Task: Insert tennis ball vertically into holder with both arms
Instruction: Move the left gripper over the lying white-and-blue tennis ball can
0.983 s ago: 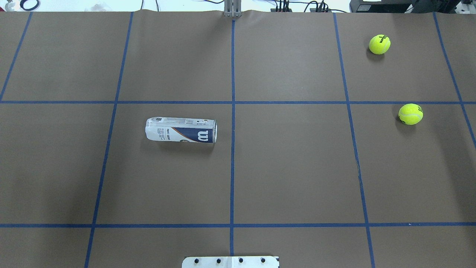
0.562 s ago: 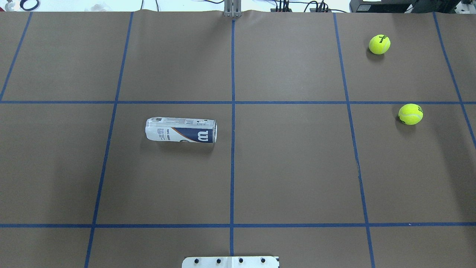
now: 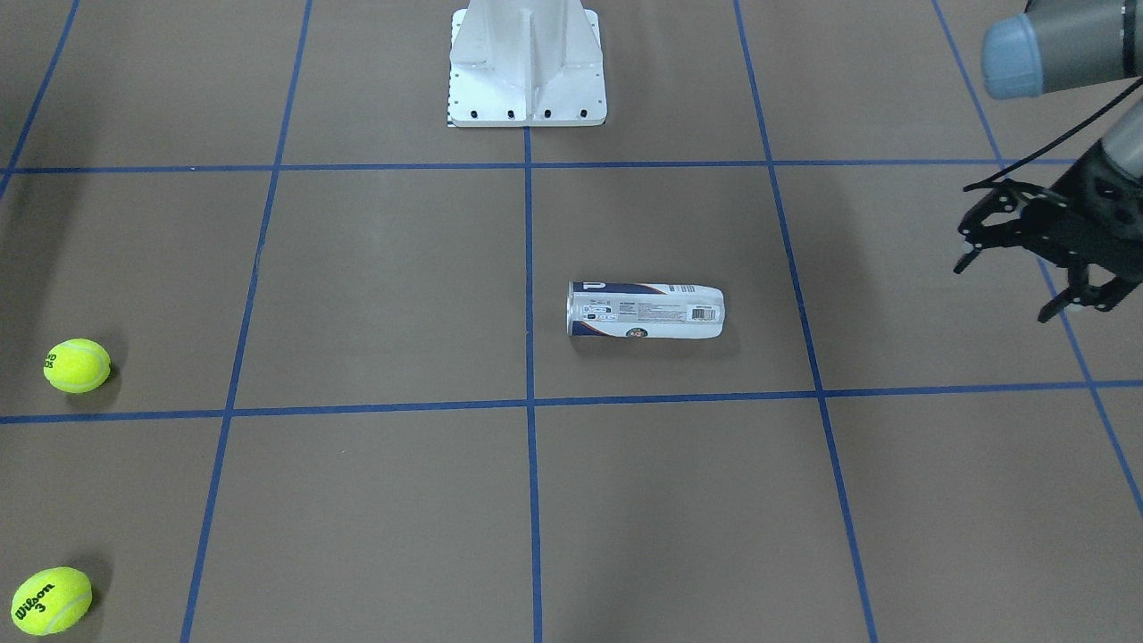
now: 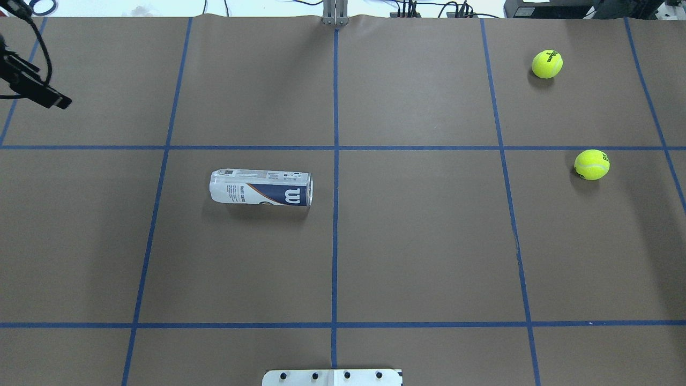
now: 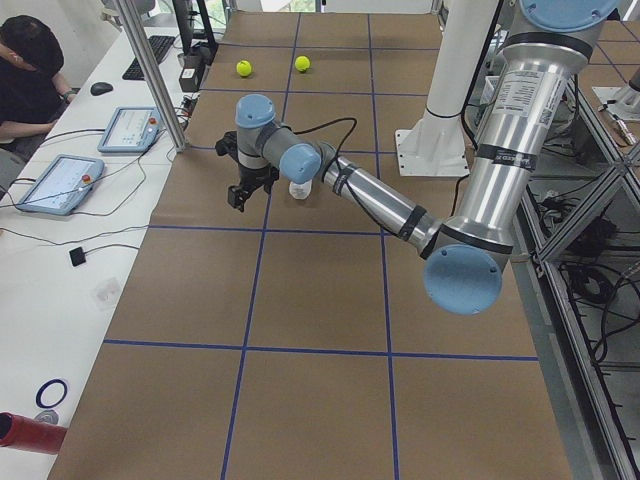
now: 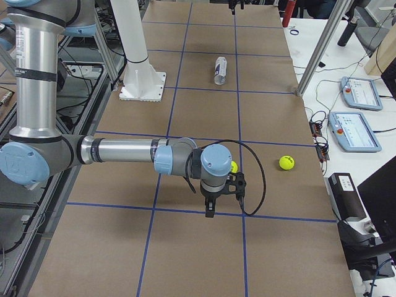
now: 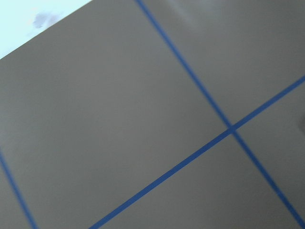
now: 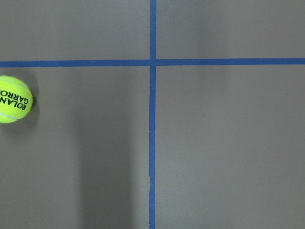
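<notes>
Clear plastic navy-labelled tennis-ball can (image 4: 261, 187) looks light, slick; I'd pinch mid-body gently. Left gripper (image 3: 1002, 290) spread, right gripper (image 6: 210, 209) spread too.

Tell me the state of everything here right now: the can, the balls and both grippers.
holder: lying on its side, untouched.
far ball: loose on the table.
near ball: loose on the table.
left gripper: fingers open, empty, well clear of the holder.
right gripper: hovers over the table; fingers open.
</notes>
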Robot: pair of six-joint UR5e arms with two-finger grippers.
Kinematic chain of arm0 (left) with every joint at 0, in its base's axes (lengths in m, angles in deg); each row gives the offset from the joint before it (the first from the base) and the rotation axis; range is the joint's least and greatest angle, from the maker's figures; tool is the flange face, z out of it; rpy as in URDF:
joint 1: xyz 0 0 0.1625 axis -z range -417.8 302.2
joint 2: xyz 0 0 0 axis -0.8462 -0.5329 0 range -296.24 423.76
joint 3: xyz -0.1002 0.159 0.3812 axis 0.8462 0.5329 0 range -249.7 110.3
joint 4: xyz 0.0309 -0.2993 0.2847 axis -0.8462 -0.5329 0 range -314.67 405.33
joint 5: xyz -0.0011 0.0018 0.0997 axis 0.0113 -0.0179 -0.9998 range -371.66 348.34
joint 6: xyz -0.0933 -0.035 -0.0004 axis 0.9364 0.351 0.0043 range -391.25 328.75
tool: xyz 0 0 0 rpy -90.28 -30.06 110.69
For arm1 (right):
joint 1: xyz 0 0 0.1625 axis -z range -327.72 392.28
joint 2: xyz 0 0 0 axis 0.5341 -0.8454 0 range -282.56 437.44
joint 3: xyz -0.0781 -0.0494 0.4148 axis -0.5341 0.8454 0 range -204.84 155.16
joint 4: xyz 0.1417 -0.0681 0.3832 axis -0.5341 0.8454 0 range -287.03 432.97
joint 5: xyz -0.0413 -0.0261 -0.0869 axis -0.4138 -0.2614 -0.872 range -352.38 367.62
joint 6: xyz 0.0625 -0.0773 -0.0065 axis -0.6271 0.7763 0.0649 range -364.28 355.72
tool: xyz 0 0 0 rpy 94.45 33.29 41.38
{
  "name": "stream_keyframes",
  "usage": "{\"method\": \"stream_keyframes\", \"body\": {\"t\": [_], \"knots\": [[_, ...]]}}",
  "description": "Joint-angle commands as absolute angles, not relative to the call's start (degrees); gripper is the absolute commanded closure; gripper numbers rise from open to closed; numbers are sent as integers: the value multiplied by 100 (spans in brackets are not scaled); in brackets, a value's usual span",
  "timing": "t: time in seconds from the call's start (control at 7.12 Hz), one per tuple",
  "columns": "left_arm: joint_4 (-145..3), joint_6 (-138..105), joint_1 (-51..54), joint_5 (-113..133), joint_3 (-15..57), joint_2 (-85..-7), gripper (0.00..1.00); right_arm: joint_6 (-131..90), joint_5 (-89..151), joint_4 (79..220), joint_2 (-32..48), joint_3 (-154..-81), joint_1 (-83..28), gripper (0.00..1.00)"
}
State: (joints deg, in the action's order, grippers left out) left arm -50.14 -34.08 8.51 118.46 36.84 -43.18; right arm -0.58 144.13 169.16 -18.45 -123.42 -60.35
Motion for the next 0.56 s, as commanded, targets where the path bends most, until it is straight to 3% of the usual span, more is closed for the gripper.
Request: {"method": "stream_keyframes", "body": {"t": [0.0,0.42], "knots": [[-5099,-3441,-228,11825,3683,-5073,1,-59,14411,16912,-1845,-12363,-6035,1],[-5064,-3799,-1427,11335,2877,-6619,1,-59,14420,16912,-1828,-12381,-6035,1]]}}
